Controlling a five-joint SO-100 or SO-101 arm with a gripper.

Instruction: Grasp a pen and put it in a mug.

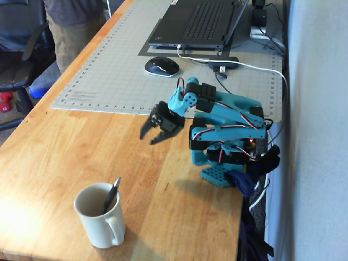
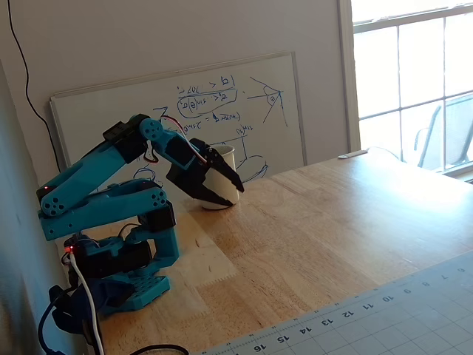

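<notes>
The cream-white mug [image 1: 100, 220] stands upright near the front edge of the wooden table, handle toward the camera. The dark blue pen [image 1: 111, 197] stands tilted inside it, its silver end sticking out over the rim. My gripper [image 1: 151, 135] hangs above the table, well behind and to the right of the mug, open and empty. In the other fixed view the gripper [image 2: 228, 193] is in front of the mug [image 2: 222, 157] and hides most of it; the pen cannot be made out there.
A grey cutting mat [image 1: 114, 70] with a computer mouse [image 1: 161, 66] and a laptop [image 1: 198, 22] lies behind the arm. The arm's base [image 1: 225, 163] sits at the table's right edge. A whiteboard [image 2: 222, 103] leans on the wall.
</notes>
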